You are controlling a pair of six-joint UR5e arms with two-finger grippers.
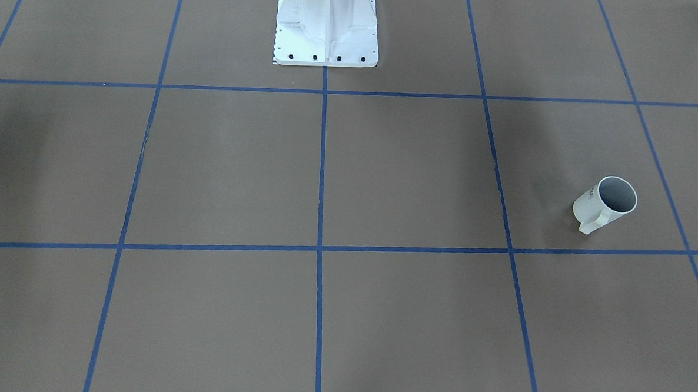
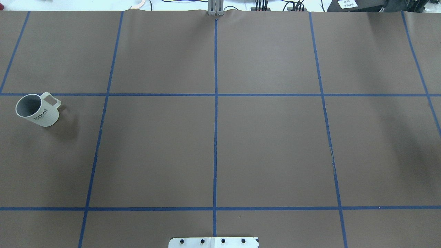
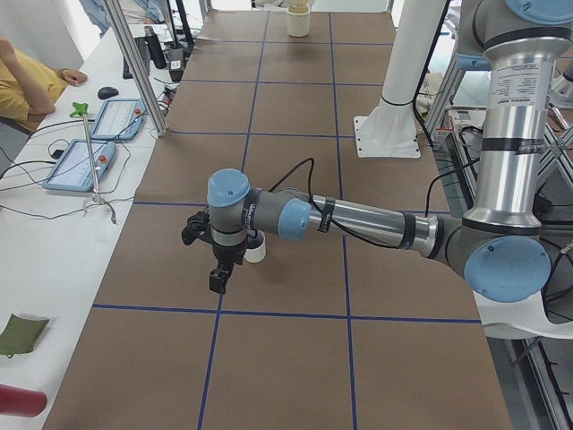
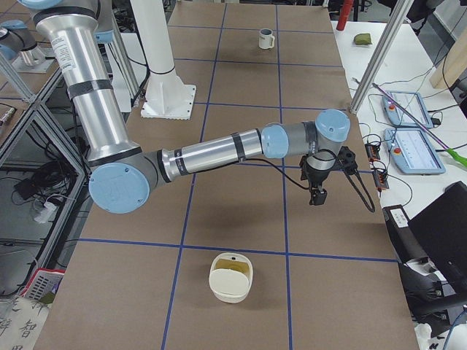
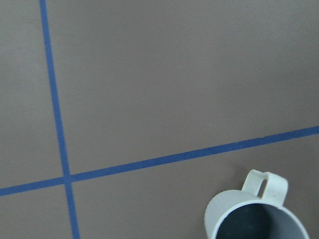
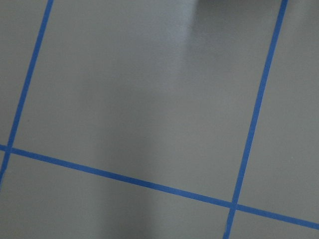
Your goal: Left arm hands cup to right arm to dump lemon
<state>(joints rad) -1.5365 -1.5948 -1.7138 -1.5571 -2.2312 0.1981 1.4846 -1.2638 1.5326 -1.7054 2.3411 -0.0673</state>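
The white "HOME" cup stands upright on the brown table at the robot's far left, handle away from the robot. Its grey inside shows no lemon. It also shows in the front view, the left wrist view and far off in the right side view. My left gripper hangs above the table just beside the cup; I cannot tell if it is open. My right gripper hangs over the table's other end; I cannot tell its state.
A cream bowl with something yellow-green in it sits at the table's right end, also in the left side view. The white pedestal base stands mid-table at the robot's side. Pendants and a person are beyond the far edge.
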